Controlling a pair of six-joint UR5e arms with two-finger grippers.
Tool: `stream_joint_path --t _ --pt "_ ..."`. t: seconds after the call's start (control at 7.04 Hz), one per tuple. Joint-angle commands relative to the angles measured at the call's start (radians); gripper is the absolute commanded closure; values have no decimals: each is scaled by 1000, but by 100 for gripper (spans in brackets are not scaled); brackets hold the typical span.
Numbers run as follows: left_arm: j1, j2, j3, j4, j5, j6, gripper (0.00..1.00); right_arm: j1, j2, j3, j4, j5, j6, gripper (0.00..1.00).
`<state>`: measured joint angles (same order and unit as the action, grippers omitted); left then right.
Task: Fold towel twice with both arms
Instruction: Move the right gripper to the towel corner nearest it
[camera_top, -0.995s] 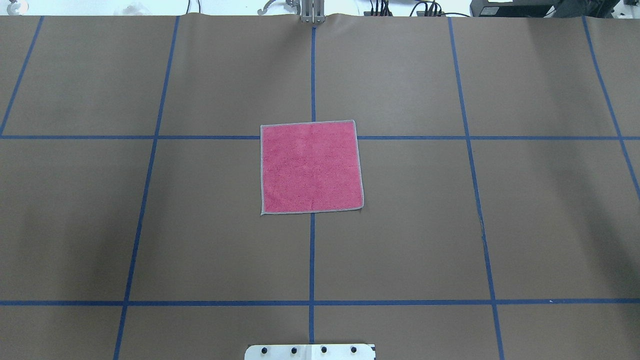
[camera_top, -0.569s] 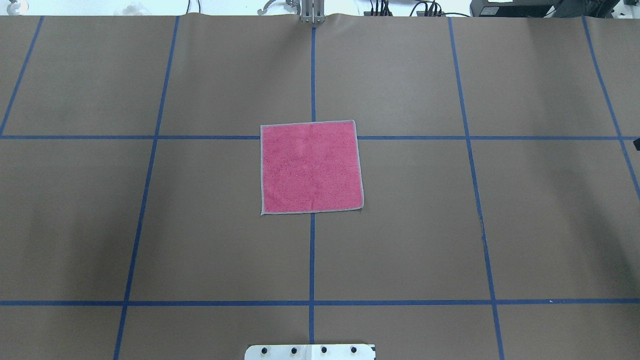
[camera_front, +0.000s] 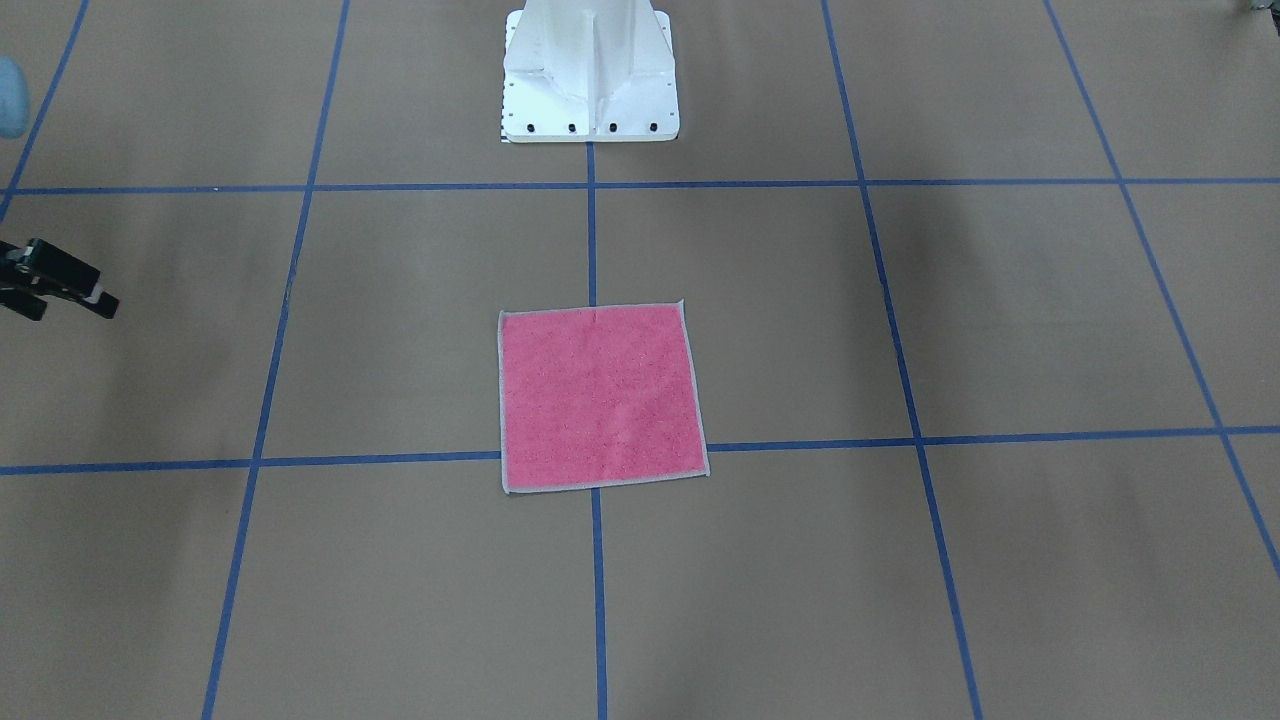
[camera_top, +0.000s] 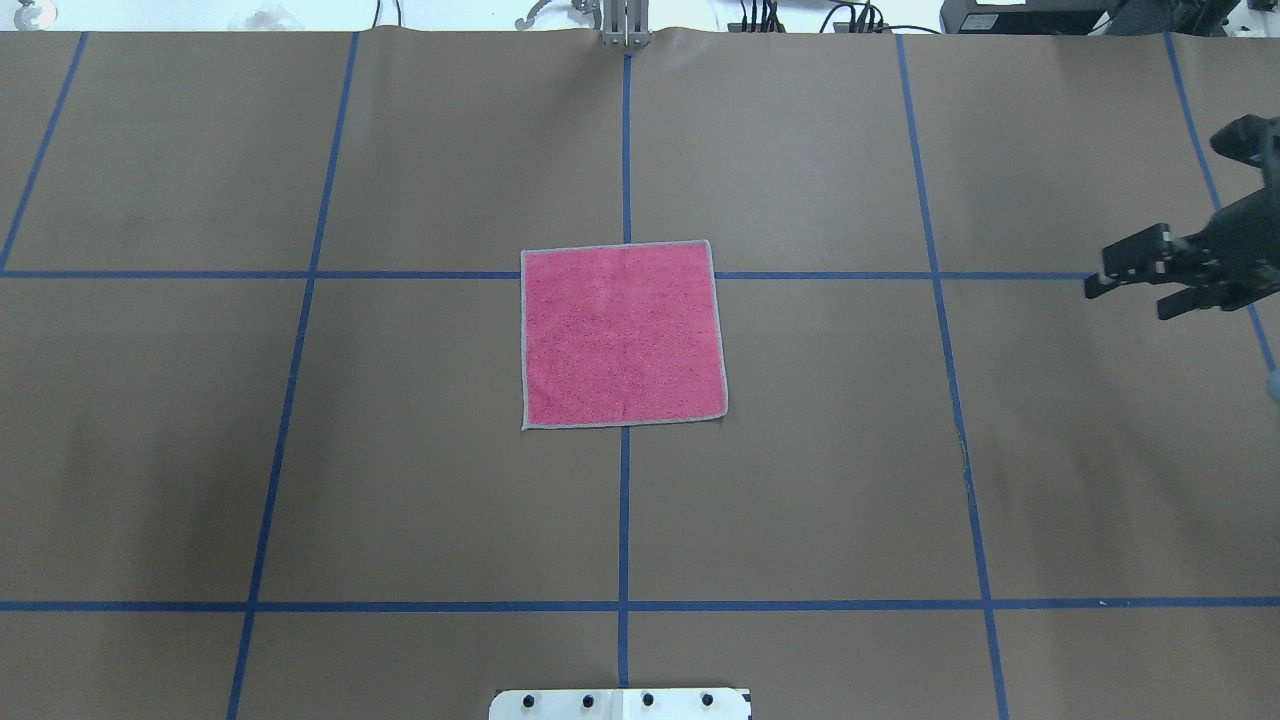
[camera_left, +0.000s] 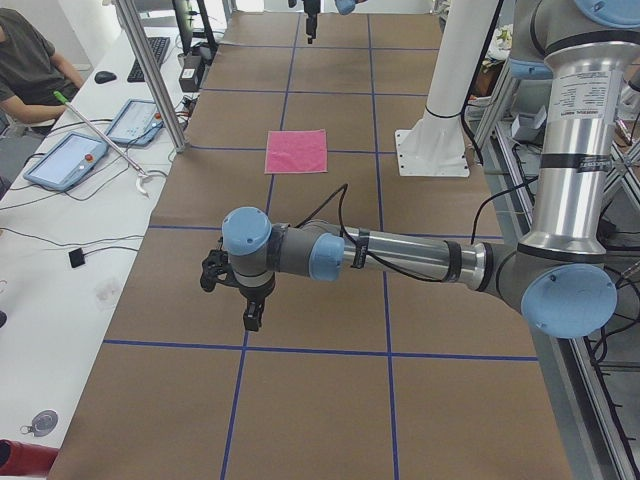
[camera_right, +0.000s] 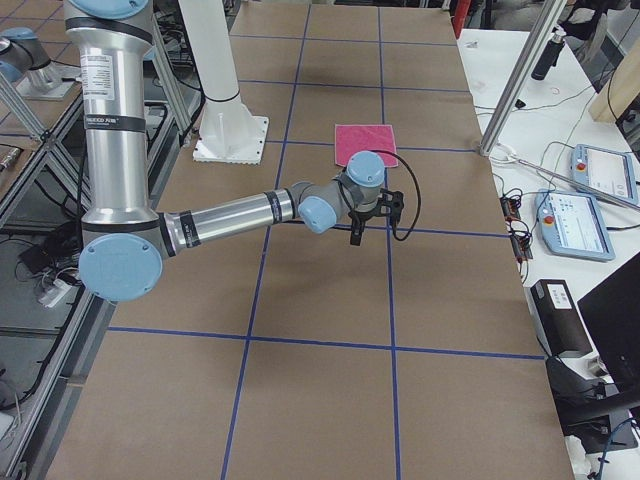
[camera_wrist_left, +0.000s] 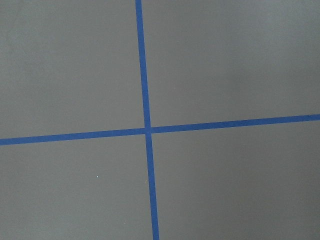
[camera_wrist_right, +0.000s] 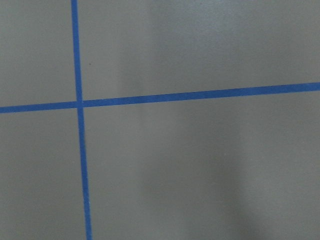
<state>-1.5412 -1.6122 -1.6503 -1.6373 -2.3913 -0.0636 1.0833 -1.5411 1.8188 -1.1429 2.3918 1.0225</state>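
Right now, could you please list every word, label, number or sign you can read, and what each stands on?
No text can be read anywhere.
Dark print on the left arm, upright tube: too small to read.
Dark print on the right arm, upright tube: too small to read.
Teach pendant screens: blurred.
Towel: no text.

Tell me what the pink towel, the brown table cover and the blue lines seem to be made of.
The towel: soft terry cloth, by its fuzzy nap and stitched grey edging. The table cover: matte brown paper, probably; it ripples at the far edge. The lines: likely blue tape.
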Motion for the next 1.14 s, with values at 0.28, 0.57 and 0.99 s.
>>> stream_joint_path --t 0.28,0.57,0.99 --pt "79 -2 0 -125 0 -148 0 -435 240 25 40 -406 622 0" --pt "93 -2 -2 -142 -2 -270 0 -564 355 4 -44 -520 825 1" --pt "111 -9 1 -142 -66 -323 0 -621 403 -56 -87 -574 892 8"
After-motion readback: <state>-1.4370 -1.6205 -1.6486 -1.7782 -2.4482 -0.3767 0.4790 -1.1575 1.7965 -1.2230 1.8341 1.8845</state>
